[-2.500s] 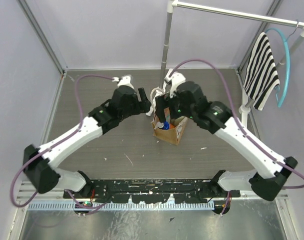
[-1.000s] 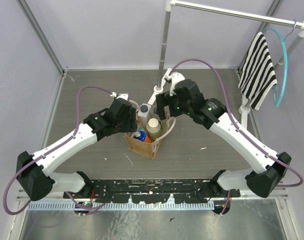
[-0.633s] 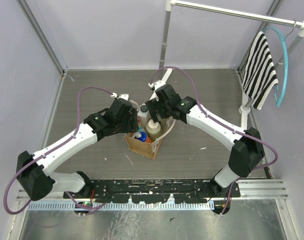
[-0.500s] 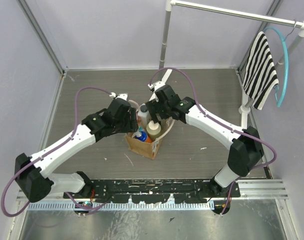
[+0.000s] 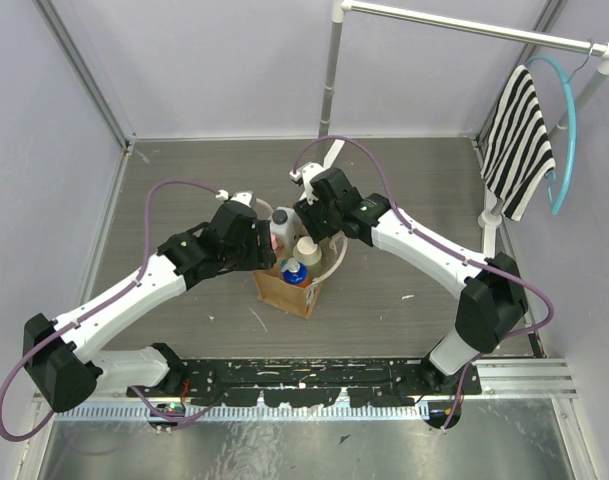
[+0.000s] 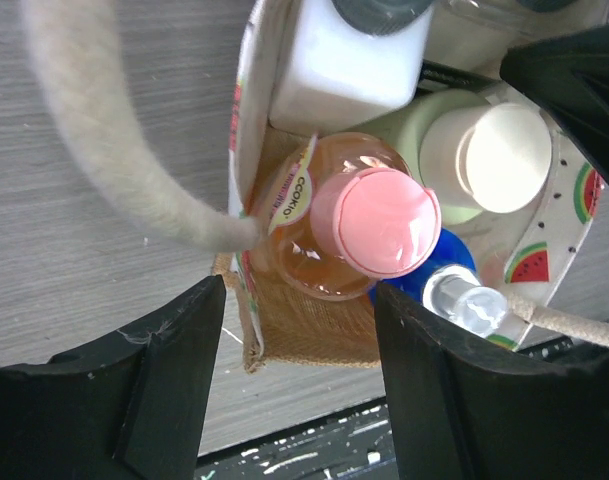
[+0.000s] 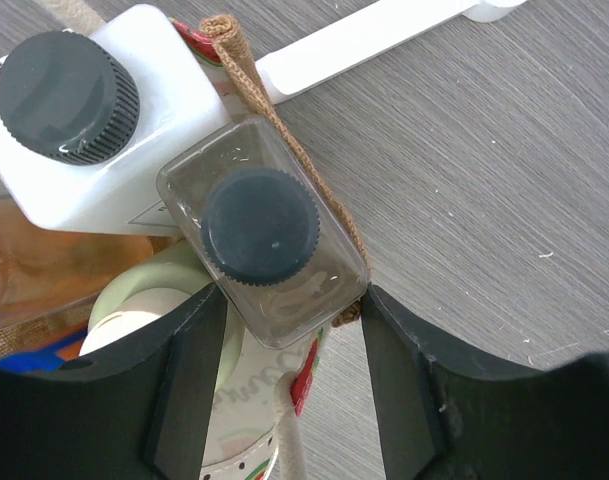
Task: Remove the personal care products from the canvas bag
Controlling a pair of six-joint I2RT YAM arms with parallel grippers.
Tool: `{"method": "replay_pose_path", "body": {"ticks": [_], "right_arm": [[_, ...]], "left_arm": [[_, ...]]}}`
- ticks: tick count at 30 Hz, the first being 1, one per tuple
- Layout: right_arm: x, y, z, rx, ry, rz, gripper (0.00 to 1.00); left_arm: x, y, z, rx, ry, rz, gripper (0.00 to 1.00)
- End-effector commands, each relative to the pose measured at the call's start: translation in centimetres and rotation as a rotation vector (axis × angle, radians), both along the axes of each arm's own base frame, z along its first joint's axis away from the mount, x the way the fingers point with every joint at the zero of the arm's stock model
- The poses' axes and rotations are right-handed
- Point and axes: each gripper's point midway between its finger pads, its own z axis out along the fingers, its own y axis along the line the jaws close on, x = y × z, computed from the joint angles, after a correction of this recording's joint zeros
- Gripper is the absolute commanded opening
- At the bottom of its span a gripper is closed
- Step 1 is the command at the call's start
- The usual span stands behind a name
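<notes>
The canvas bag [image 5: 285, 291] stands mid-table, tan with cream handles [image 6: 114, 170]. Inside it stand the personal care products: a peach-orange bottle with pink cap [image 6: 374, 221], a white squarish bottle [image 7: 134, 150], a cream bottle with beige cap [image 6: 499, 157], a blue-capped one [image 5: 294, 270] and a clear bottle with grey cap [image 7: 261, 231]. My right gripper [image 7: 294, 300] reaches down at the bag's far side, its fingers part open on both sides of the clear bottle. My left gripper [image 6: 296, 300] hangs open above the bag's near-left corner, its fingers apart from bag and bottles.
A striped cloth [image 5: 522, 140] and a teal hanger [image 5: 570, 120] hang from the rail at the back right. The rail's upright pole [image 5: 331, 90] stands behind the bag, its white foot [image 7: 374, 38] on the table beside it. Grey walls enclose the table.
The right gripper came down onto the bag and partly closed round the clear bottle. The left arm shifted a little, its jaws narrowing a little. Earlier, the bag moved left.
</notes>
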Motion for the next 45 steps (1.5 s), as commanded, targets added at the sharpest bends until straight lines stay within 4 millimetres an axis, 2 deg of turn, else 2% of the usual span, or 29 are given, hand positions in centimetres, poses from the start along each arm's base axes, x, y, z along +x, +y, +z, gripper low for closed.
{"method": "replay_pose_path", "body": {"ticks": [1, 6, 8, 13, 19, 21, 22, 24, 26, 28, 31, 38, 45], "right_arm": [[-0.2, 3.5, 0.9, 0.081, 0.002, 0.137, 0.61], [-0.5, 4.5, -0.4, 0.079, 0.038, 0.2, 0.62], [-0.5, 4.8, -0.2, 0.077, 0.038, 0.214, 0.63], [0.0, 5.3, 0.3, 0.078, -0.001, 0.247, 0.74], [0.3, 6.0, -0.7, 0.063, 0.021, 0.269, 0.75], [0.4, 6.2, -0.9, 0.065, 0.023, 0.277, 0.7], [0.3, 6.3, -0.8, 0.069, 0.021, 0.281, 0.62], [0.1, 6.3, -0.2, 0.081, 0.017, 0.285, 0.41], [0.0, 5.9, 0.6, 0.086, 0.006, 0.276, 0.29], [-0.2, 5.4, 1.8, 0.086, -0.009, 0.26, 0.24], [-0.4, 4.3, 4.3, 0.096, -0.044, 0.217, 0.23], [-1.4, 3.0, 12.2, 0.231, -0.17, 0.151, 0.23], [-1.1, 1.2, 17.6, 0.294, -0.277, 0.047, 0.23]], "left_arm": [[0.0, -0.7, -0.3, -0.023, 0.011, -0.016, 0.68], [0.0, -0.6, -0.2, -0.019, 0.009, -0.019, 0.69], [-0.1, -0.5, -0.3, -0.014, 0.009, -0.018, 0.69], [-0.1, -0.5, -0.4, -0.011, 0.013, -0.021, 0.69], [0.0, -0.9, -0.5, -0.016, 0.022, -0.03, 0.69], [0.0, -1.1, -0.6, -0.016, 0.026, -0.035, 0.69], [0.0, -1.1, -0.5, -0.016, 0.026, -0.037, 0.7], [0.0, -1.1, -0.5, -0.014, 0.027, -0.039, 0.7], [-0.1, -0.9, -0.6, -0.007, 0.025, -0.039, 0.7], [-0.1, -0.6, -0.6, 0.001, 0.02, -0.034, 0.7], [-0.1, -0.5, -0.8, 0.008, 0.02, -0.035, 0.71], [-0.1, -1.2, -1.5, 0.002, 0.044, -0.047, 0.71], [-0.2, -1.3, -1.7, -0.007, 0.053, -0.046, 0.71]]}}
